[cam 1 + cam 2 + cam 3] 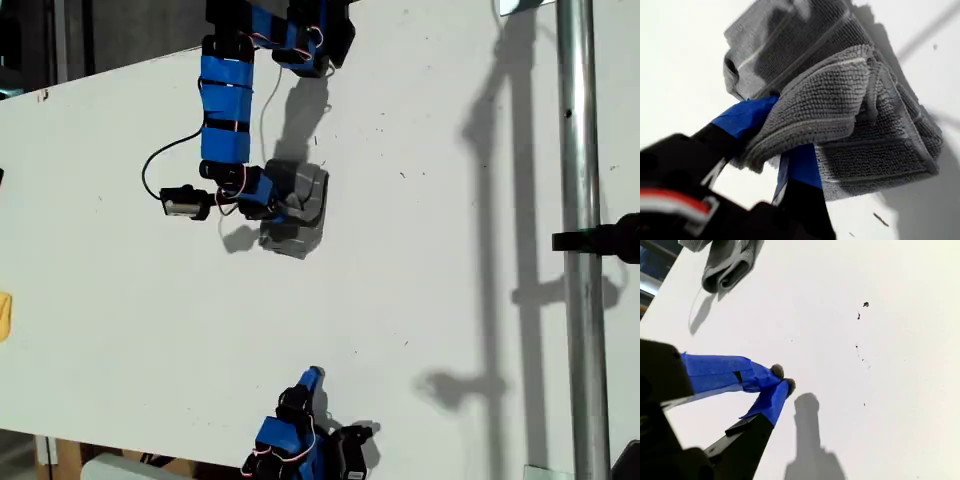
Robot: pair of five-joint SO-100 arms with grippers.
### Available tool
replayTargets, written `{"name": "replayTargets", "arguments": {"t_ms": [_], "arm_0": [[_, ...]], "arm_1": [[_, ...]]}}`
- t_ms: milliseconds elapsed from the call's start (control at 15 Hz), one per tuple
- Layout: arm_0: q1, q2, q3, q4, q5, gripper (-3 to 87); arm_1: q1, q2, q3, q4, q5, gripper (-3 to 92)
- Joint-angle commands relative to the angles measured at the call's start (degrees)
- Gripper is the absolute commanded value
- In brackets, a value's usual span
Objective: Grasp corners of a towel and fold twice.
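**Pincer grips folded grey towel at the far side of the bench**

Pincer one, my first gripper [771, 131], is pinching the towel [298, 208]: its blue-taped jaws close on a thick fold of the cloth, one jaw above the layer and one below. In the exterior view that arm reaches down from the top edge, wrapped in blue tape, with a thin black cable looping beside it.

The bench [430, 300] is the largest thing here, a flat white matte sheet with a few dark specks. A shiny metal pole [585, 250] stands upright at the exterior view's right and throws a long shadow across the surface.

The towel is a compact grey bundle of looped, ribbed microfibre, already doubled over, with paler stripes running near its hems. It lies on the bench above centre in the exterior view, partly lifted at the gripped edge. One rounded corner [862, 57] curls over the top layer; the other corners are probably tucked inside, though the folds hide them.

My second gripper [782, 379] hovers low by the exterior view's bottom edge, well apart from the cloth, its taped tips pressed together on nothing.
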Motion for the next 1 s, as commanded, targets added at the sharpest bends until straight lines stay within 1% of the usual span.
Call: {"name": "replayTargets", "arguments": {"t_ms": [0,67,133,200,267,333,400,467,533,600,667,733,800,867,933], "arm_0": [[0.26,0.09,0.35,-0.79,0.00,-2.6],[0.35,0.09,0.35,-0.79,0.00,-2.6],[0.35,0.09,0.35,-0.79,-0.09,-2.6],[0.35,0.09,0.35,-0.79,-0.35,-2.6],[0.18,0.09,0.35,-0.79,-0.62,-2.4],[0.09,0.09,0.35,-0.79,-1.49,-2.4],[0.09,0.09,0.35,-0.79,-1.49,0.3],[0.09,0.09,0.35,-0.79,0.18,4.2],[0.26,0.09,0.35,-0.79,0.70,4.3],[0.44,0.09,0.35,-0.70,1.58,4.3],[0.88,0.09,0.35,-0.70,2.37,4.3],[1.14,0.09,0.35,-0.70,5.10,4.3],[0.97,0.09,0.35,-0.70,13.97,4.2],[0.97,0.09,0.35,-0.88,25.31,3.7],[1.05,0.09,0.35,-0.88,25.31,3.7]], "arm_1": [[0.79,0.79,-5.19,-2.90,-0.70,25.6],[1.05,2.20,-7.21,-3.16,-3.78,46.9],[1.85,6.50,-6.86,-4.31,-3.87,34.2],[2.99,12.74,-4.39,-7.56,-7.21,33.9],[4.22,19.86,0.26,-13.27,-12.04,30.0],[6.42,24.61,2.81,-12.83,-12.83,24.7],[8.44,29.18,6.15,-10.55,-12.92,21.8],[9.58,35.86,12.74,-10.20,-12.92,18.3],[10.99,43.95,21.62,-9.67,-10.90,12.4],[11.78,53.70,31.46,-8.53,-9.23,3.0],[12.13,64.25,41.31,-6.24,-4.22,-0.2],[11.60,75.67,51.06,-2.81,0.35,-0.2],[10.02,87.10,59.50,2.02,4.75,-0.3],[8.70,97.82,65.30,9.14,8.96,-0.3],[7.56,109.25,69.96,16.17,12.66,-0.3]]}}
